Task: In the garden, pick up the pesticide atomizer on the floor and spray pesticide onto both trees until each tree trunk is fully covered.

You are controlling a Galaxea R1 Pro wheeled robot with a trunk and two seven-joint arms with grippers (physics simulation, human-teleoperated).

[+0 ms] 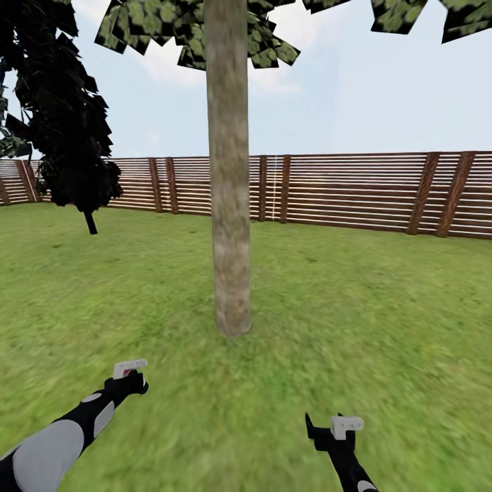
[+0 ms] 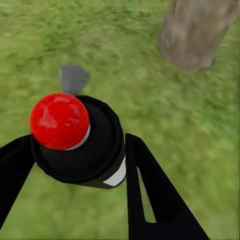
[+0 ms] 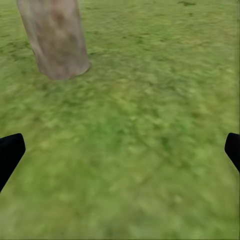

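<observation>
Gripping the pesticide atomizer (image 2: 80, 142), left claw (image 2: 75, 170) faces tree trunk (image 1: 228, 171); right claw (image 3: 120, 150) spread.

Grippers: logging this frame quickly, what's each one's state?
Left gripper: closed on the pesticide atomizer.
Right gripper: open, holding nothing.

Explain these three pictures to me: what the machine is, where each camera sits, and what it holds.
This is a simulated two-armed wheeled robot in a fenced garden. The big picture comes from its head camera, looking down over both arms at the lawn and a tree trunk. The other two come from cameras near each wrist. The left tool is shut on the pesticide atomizer, a dark bottle with a red cap. The right tool is open and empty, its black fingertips wide apart over grass. A wooden fence stands behind.
</observation>
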